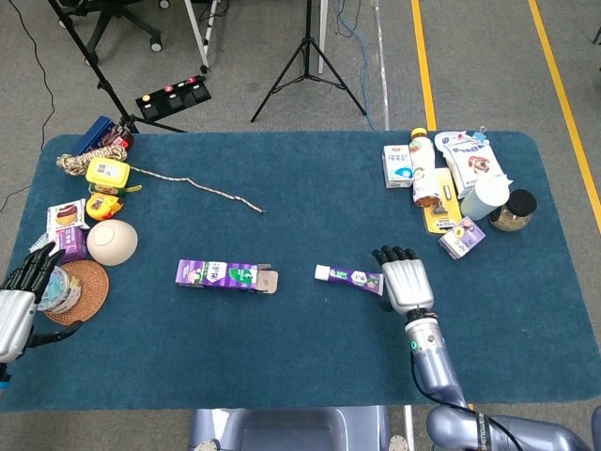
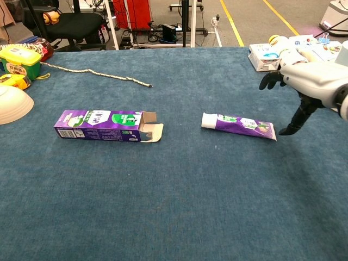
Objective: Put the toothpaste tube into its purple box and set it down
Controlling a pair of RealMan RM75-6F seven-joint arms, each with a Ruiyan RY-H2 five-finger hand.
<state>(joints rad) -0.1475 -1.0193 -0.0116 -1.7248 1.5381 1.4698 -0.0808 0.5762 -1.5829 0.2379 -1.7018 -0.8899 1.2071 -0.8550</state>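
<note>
The purple toothpaste box (image 1: 225,274) (image 2: 106,125) lies flat at mid-table, its open flap end facing right. The toothpaste tube (image 1: 349,278) (image 2: 238,125) lies to its right, white cap pointing left toward the box. My right hand (image 1: 402,280) (image 2: 310,84) hovers open just right of the tube's crimped end, fingers spread, thumb reaching down beside the tube tip without holding it. My left hand (image 1: 17,303) stays open at the table's left edge, beside a woven coaster, and shows only in the head view.
A cream bowl (image 1: 112,241), woven coaster (image 1: 77,290), yellow container (image 1: 107,174) and snack packs crowd the left side. A rope (image 1: 202,187) trails across the back. Bottles, cartons and a jar (image 1: 513,209) cluster at the back right.
</note>
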